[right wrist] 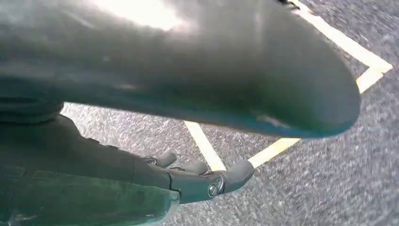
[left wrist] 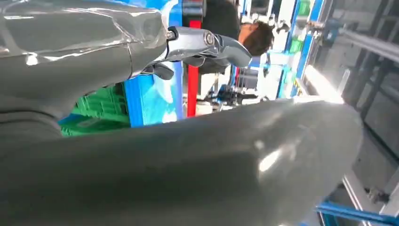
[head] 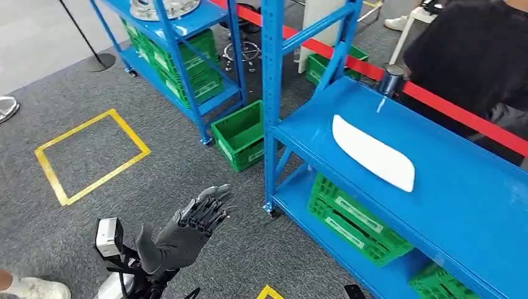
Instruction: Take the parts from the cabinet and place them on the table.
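Note:
A white, flat, elongated part [head: 373, 152] lies on the upper blue shelf [head: 461, 193] of the near rack, on the right of the head view. My left hand [head: 187, 230] is raised over the grey carpet to the left of that rack, fingers spread and extended toward it, holding nothing. In the left wrist view my left hand [left wrist: 155, 150] is blurred and close, with one finger [left wrist: 211, 44] stretched toward the rack. My right hand [right wrist: 188, 80] hangs over the carpet with fingers [right wrist: 207, 181] loosely extended and nothing in them.
A blue rack upright [head: 271, 106] stands between my left hand and the part. Green bins [head: 355, 221] fill the lower shelf; another green bin [head: 241, 134] sits on the floor. A second blue rack [head: 180, 56] stands behind. A person in black [head: 473, 56] sits behind red tape [head: 461, 112].

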Tool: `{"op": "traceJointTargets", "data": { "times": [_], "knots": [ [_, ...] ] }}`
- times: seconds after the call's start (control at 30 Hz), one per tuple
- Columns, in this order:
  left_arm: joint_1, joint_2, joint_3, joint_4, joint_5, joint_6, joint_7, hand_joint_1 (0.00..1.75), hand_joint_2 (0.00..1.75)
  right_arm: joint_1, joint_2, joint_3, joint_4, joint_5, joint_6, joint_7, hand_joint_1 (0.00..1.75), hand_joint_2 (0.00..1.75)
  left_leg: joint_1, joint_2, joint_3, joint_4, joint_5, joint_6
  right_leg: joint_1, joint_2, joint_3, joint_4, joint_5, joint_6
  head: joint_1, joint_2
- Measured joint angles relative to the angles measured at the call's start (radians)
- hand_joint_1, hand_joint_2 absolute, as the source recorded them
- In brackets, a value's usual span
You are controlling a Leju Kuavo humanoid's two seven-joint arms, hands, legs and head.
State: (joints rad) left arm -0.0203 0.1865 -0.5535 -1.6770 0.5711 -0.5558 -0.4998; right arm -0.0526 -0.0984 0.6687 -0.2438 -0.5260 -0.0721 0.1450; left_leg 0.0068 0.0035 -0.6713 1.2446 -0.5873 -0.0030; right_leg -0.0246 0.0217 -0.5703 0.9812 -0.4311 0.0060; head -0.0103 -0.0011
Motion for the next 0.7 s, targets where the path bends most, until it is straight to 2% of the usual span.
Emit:
{"op": "traceJointTargets", "data": {
  "times": [0.03, 0.07, 0.1, 0.13, 0.17, 0.2, 0.23, 0.27, 0.33, 0.37, 0.4, 0.43, 0.47, 0.5, 0.53, 0.57, 0.6, 0.67, 0.7],
  "knots": [
    [0.002, 0.0, 0.0, 0.0, 0.0, 0.0, 0.0, 0.0, 0.0, 0.001, 0.0, 0.0, 0.0, 0.0, 0.0, 0.0, 0.0, 0.0, 0.001, 0.0, -0.031, 0.061, -0.015, 0.0, 0.003, 0.011, 0.0, 0.0, 0.001, -0.003, 0.0, 0.0],
    [0.002, 0.0, 0.0, 0.0, 0.0, 0.0, 0.0, 0.0, 0.0, 0.002, -0.001, 0.0, 0.0, 0.001, 0.0, 0.0, 0.0, 0.0, 0.001, 0.0, -0.042, 0.079, -0.008, 0.003, 0.004, 0.021, 0.001, 0.0, 0.001, -0.003, 0.0, 0.0],
    [0.002, 0.0, 0.0, 0.0, 0.0, 0.0, 0.0, 0.0, 0.0, 0.003, -0.002, 0.0, 0.0, 0.002, 0.0, 0.0, 0.0, 0.0, 0.0, -0.002, -0.027, 0.039, 0.027, 0.009, 0.007, 0.034, 0.002, 0.0, 0.001, -0.003, 0.0, 0.0],
    [0.002, 0.0, 0.001, 0.0, 0.0, 0.0, 0.0, 0.0, 0.0, 0.003, -0.002, 0.0, 0.0, 0.002, 0.0, 0.0, 0.0, 0.0, 0.0, -0.007, 0.008, -0.038, 0.073, 0.017, 0.009, 0.047, 0.004, 0.0, 0.001, -0.002, 0.0, 0.0],
    [0.001, 0.0, 0.001, 0.0, 0.0, 0.0, 0.0, 0.0, 0.0, 0.003, -0.002, 0.0, 0.0, 0.002, 0.0, 0.0, 0.0, 0.0, -0.002, -0.023, 0.054, -0.136, 0.122, 0.029, 0.01, 0.059, 0.007, 0.0, 0.002, -0.002, 0.0, 0.0],
    [0.001, 0.0, 0.001, 0.0, 0.0, 0.0, 0.0, 0.0, 0.0, 0.003, 0.0, 0.0, 0.0, 0.002, 0.0, 0.0, 0.0, 0.0, -0.006, -0.066, 0.098, -0.233, 0.156, 0.046, 0.004, 0.071, 0.008, -0.001, 0.002, -0.002, 0.001, 0.0],
    [0.001, 0.001, 0.001, 0.0, 0.0, 0.0, 0.0, 0.0, 0.0, 0.002, 0.007, 0.0, 0.0, 0.002, 0.0, 0.0, 0.0, 0.0, -0.002, -0.091, 0.111, -0.247, 0.141, 0.056, 0.011, 0.077, 0.004, 0.0, 0.004, 0.002, 0.005, 0.0],
    [0.001, 0.0, 0.001, -0.001, 0.0, 0.0, 0.0, 0.0, 0.0, 0.0, 0.002, 0.0, 0.0, 0.002, 0.0, 0.0, 0.0, 0.0, -0.008, -0.085, 0.11, -0.255, 0.144, 0.057, 0.005, 0.085, -0.001, 0.0, 0.006, 0.004, 0.002, 0.0],
    [0.0, 0.0, 0.001, -0.001, -0.003, -0.003, 0.0, 0.0, 0.0, 0.004, 0.003, 0.0, 0.0, 0.002, 0.0, 0.0, 0.0, 0.0, -0.014, -0.068, 0.111, -0.258, 0.143, 0.06, -0.002, 0.107, -0.006, -0.005, 0.012, 0.015, -0.003, 0.0],
    [-0.002, 0.0, 0.002, -0.002, -0.003, -0.003, 0.0, 0.0, 0.0, 0.006, 0.002, 0.0, 0.0, 0.0, 0.0, 0.0, 0.0, 0.0, -0.012, -0.053, 0.126, -0.278, 0.152, 0.065, 0.007, 0.118, -0.006, -0.013, 0.017, 0.023, -0.003, 0.0],
    [-0.003, -0.003, 0.001, -0.003, -0.003, -0.004, 0.0, 0.0, 0.0, 0.009, 0.001, 0.001, 0.0, 0.0, 0.0, 0.0, 0.0, 0.0, -0.003, -0.035, 0.138, -0.3, 0.165, 0.058, 0.006, 0.077, -0.018, 0.008, 0.006, 0.017, -0.002, 0.0],
    [-0.002, -0.004, 0.001, -0.003, -0.005, -0.008, 0.001, 0.0, 0.0, 0.006, 0.0, 0.001, 0.0, -0.002, -0.001, 0.0, 0.0, 0.0, -0.003, -0.028, 0.141, -0.309, 0.169, 0.067, 0.01, 0.029, -0.04, 0.055, -0.024, 0.01, 0.003, 0.0],
    [0.0, -0.005, 0.001, -0.003, -0.005, -0.01, 0.001, 0.0, 0.0, 0.002, -0.003, 0.001, 0.0, -0.003, -0.003, 0.0, 0.0, 0.0, -0.004, -0.014, 0.141, -0.309, 0.169, 0.066, 0.009, 0.007, -0.076, 0.125, -0.054, 0.007, 0.005, 0.0],
    [0.003, -0.005, 0.001, -0.002, -0.006, -0.009, 0.003, 0.0, 0.0, 0.0, -0.005, 0.001, 0.0, -0.003, -0.003, 0.0, 0.0, 0.0, -0.005, 0.0, 0.14, -0.309, 0.169, 0.066, 0.005, -0.004, -0.113, 0.198, -0.082, 0.007, 0.005, 0.0],
    [0.004, -0.004, 0.001, -0.002, -0.006, -0.01, 0.003, 0.0, 0.0, 0.0, -0.008, 0.001, 0.0, -0.003, -0.004, 0.0, 0.0, 0.0, -0.007, 0.014, 0.138, -0.308, 0.168, 0.065, 0.002, -0.008, -0.153, 0.278, -0.108, 0.011, 0.005, 0.0],
    [0.005, -0.005, 0.0, -0.002, -0.007, -0.01, 0.003, 0.0, 0.0, 0.003, -0.009, 0.001, 0.0, -0.003, -0.004, 0.0, 0.0, 0.0, -0.006, 0.027, 0.136, -0.307, 0.167, 0.063, -0.001, -0.01, -0.17, 0.311, -0.111, 0.021, 0.005, 0.0],
    [0.005, -0.006, 0.0, -0.002, -0.009, -0.01, 0.003, 0.0, 0.0, 0.006, -0.011, 0.001, 0.0, -0.004, -0.004, 0.0, 0.0, 0.0, -0.005, 0.037, 0.136, -0.305, 0.165, 0.061, -0.004, -0.013, -0.156, 0.285, -0.096, 0.033, 0.005, 0.0],
    [0.005, -0.006, 0.0, -0.002, -0.015, -0.01, 0.003, 0.0, 0.0, 0.009, -0.016, 0.001, 0.0, -0.005, -0.005, 0.0, 0.0, 0.0, -0.001, 0.057, 0.134, -0.292, 0.157, 0.048, -0.012, -0.032, -0.062, 0.113, -0.031, 0.062, 0.005, 0.0],
    [0.005, -0.006, 0.0, -0.002, -0.015, -0.01, 0.003, 0.0, 0.0, 0.008, -0.018, 0.001, 0.0, -0.005, -0.005, 0.0, 0.0, 0.0, 0.0, 0.066, 0.132, -0.278, 0.148, 0.039, -0.015, -0.069, -0.004, 0.012, -0.007, 0.071, 0.006, 0.0]
  ]
}}
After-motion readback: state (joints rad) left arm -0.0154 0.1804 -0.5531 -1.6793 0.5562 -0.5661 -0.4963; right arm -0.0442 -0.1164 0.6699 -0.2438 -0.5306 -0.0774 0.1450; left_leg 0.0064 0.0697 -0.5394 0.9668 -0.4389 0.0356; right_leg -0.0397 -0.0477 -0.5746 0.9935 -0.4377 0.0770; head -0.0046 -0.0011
